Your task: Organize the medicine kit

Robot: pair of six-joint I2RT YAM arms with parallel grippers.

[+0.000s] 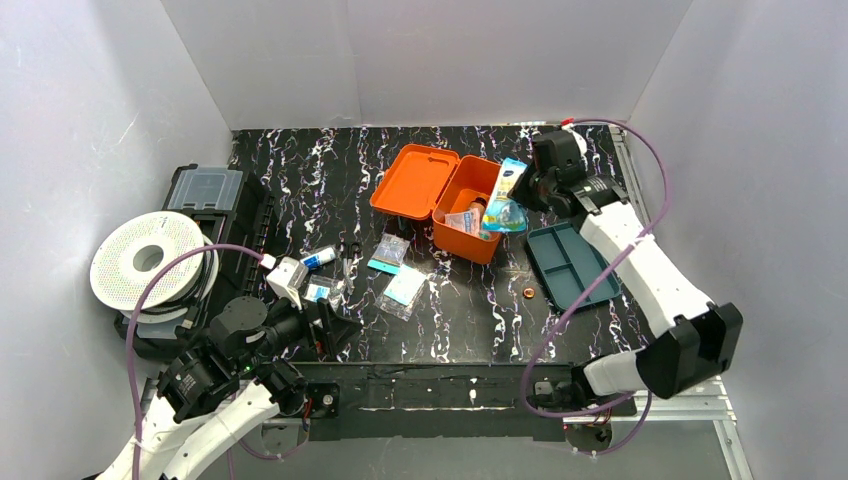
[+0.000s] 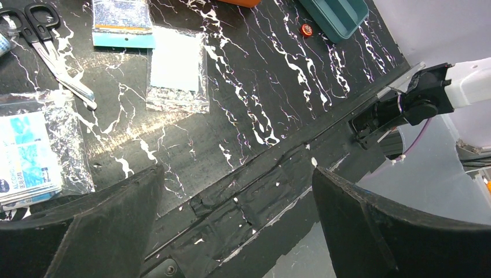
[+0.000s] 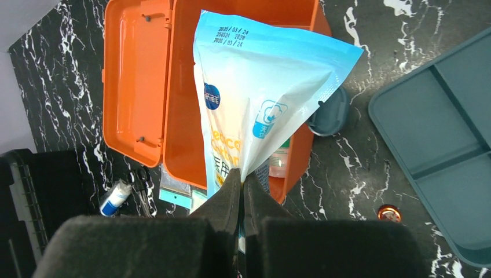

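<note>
The orange medicine kit (image 1: pixel 470 190) lies open at the middle back of the table, its lid (image 1: pixel 415 180) flat to the left. My right gripper (image 3: pixel 242 176) is shut on the side edge of a blue-and-white pouch (image 3: pixel 260 98), which hangs over the kit's tray (image 3: pixel 185 87). A small bottle (image 3: pixel 279 165) stands inside the kit. My left gripper (image 2: pixel 236 174) is open and holds nothing, well above the table's near edge. Loose packets (image 1: pixel 389 252), a clear bag (image 2: pixel 176 66), scissors (image 2: pixel 52 52), a wipes pack (image 2: pixel 26 153) and a small tube (image 1: pixel 320 258) lie in front of the kit.
A dark teal divided tray (image 1: pixel 570 262) sits to the right of the kit, with a small copper-red disc (image 1: pixel 528 293) beside it. A black case with a clear lid (image 1: pixel 205 190) and a white spool (image 1: pixel 150 260) stand at the left. White walls enclose the table.
</note>
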